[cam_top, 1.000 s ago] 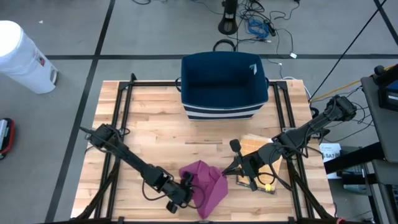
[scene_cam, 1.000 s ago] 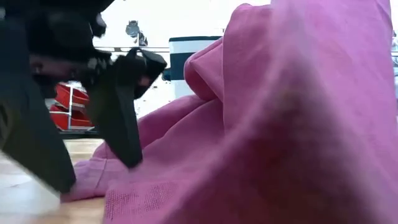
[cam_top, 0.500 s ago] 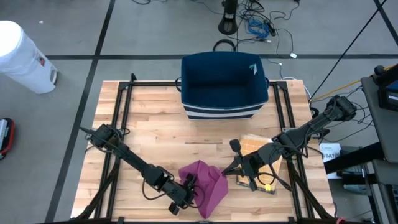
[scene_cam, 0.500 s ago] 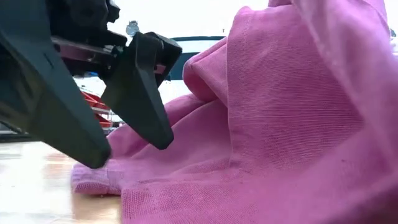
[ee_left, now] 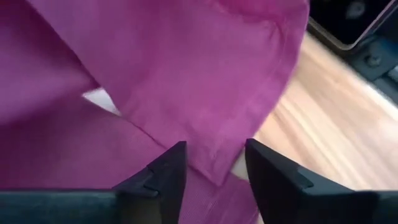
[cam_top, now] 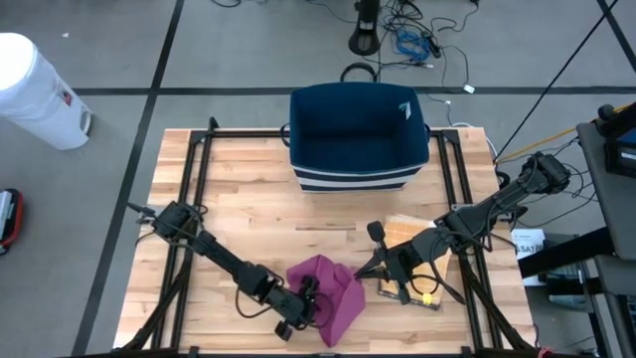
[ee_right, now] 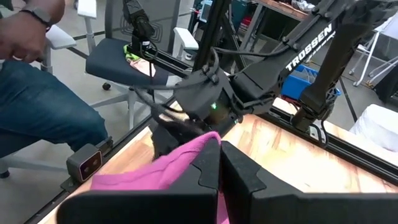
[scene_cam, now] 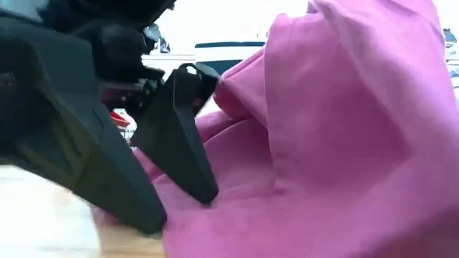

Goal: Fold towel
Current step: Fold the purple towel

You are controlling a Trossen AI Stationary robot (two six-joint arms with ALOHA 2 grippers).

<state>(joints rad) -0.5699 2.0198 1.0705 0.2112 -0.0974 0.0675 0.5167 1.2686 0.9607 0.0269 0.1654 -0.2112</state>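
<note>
Left end effector [scene_cam: 183, 211] over towel

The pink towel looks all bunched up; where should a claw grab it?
Probably the hemmed corner flap lying by the open left claw, approached low from the towel's left. That edge lies flat and free on the table, while the right claw holds the raised side.

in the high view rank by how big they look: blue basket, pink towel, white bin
1. blue basket, plainly largest.
2. white bin and pink towel look alike; the bin is cut off at the picture's edge, so no ranking.
</note>
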